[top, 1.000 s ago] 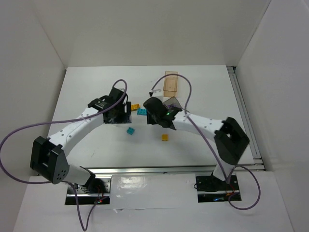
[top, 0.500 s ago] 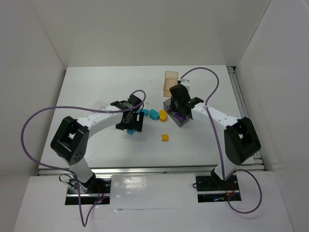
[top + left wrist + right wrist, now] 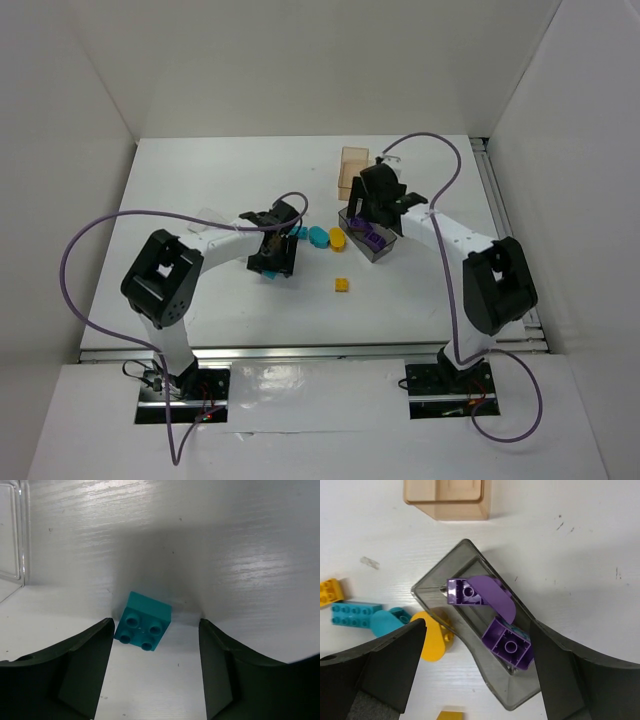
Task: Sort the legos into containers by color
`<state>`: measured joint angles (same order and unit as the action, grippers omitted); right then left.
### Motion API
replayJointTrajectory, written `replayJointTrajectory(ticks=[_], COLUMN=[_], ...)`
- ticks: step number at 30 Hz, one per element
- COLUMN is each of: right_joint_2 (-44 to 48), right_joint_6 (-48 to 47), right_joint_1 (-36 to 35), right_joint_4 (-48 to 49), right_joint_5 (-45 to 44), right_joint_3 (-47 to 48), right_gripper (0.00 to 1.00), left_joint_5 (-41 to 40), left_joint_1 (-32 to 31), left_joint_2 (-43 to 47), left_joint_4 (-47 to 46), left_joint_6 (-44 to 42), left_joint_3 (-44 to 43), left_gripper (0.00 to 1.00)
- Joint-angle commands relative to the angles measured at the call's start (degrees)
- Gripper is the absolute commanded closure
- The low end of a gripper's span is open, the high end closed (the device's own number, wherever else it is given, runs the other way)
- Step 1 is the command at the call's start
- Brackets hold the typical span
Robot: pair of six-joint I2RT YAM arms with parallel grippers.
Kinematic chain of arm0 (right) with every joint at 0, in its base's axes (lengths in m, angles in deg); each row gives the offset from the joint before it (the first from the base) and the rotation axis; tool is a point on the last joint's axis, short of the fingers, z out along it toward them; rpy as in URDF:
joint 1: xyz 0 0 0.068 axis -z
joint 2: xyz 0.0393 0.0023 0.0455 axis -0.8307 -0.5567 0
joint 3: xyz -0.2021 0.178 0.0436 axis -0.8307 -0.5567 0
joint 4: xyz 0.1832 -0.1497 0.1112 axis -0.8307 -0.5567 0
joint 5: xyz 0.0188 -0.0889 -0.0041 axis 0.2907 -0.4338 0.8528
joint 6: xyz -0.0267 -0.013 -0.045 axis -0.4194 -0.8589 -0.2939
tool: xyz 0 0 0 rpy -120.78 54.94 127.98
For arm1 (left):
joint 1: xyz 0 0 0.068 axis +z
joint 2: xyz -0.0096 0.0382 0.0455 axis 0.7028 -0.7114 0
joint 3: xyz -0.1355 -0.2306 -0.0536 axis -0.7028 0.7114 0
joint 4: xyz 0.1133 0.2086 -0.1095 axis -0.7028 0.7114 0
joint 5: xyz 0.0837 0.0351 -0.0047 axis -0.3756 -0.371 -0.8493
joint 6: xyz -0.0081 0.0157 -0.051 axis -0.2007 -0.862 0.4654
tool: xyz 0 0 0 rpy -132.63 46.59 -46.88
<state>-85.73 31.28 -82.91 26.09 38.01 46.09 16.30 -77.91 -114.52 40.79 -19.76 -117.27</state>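
My left gripper is open and low over the table, with a teal square lego lying between its fingers, close to the left one. From above, this gripper covers most of that lego. My right gripper hangs open above the dark grey container, which holds two purple legos and a curved purple piece. Seen from the top, the right gripper is over that container. The orange-tan container stands just behind it.
A long teal lego, a teal oval and a yellow oval lie left of the dark container. A yellow lego lies nearer the front. The clear container sits left of my left gripper.
My right gripper has opened over the dark grey container, and a purple lego now lies inside. My left gripper has narrowed its jaws around the teal lego.
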Motion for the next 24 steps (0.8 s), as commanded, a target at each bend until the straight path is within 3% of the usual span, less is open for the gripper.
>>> replayJointTrajectory(ticks=[1,9,11,15,24], right_joint_2=[6.81,13.59,14.38,16.58,18.6], right_joint_6=[-0.33,0.2,0.2,-0.32,-0.33], right_joint_1=[-0.06,-0.06,-0.06,-0.06,-0.06], right_joint_4=[0.84,-2.32,-3.02,-4.25,-5.31], right_joint_5=[-0.81,-2.47,-2.48,-2.48,-2.48], right_joint_3=[0.72,-1.74,-1.74,-1.74,-2.26], right_gripper=[0.09,0.11,0.11,0.11,0.11], left_joint_5=[-1.83,-2.35,-2.97,-5.25,-5.79], left_joint_1=[-0.14,-0.14,-0.14,1.43,13.56], left_joint_2=[-1.26,-0.3,1.1,4.35,6.92], left_joint_4=[-0.82,-0.04,1.63,6.8,9.72], left_joint_6=[-0.42,-0.42,-0.42,0.72,1.52], left_joint_3=[-1.26,-3.62,-5.12,-10.38,-13.57], left_gripper=[0.25,0.66,0.7,0.7,0.68])
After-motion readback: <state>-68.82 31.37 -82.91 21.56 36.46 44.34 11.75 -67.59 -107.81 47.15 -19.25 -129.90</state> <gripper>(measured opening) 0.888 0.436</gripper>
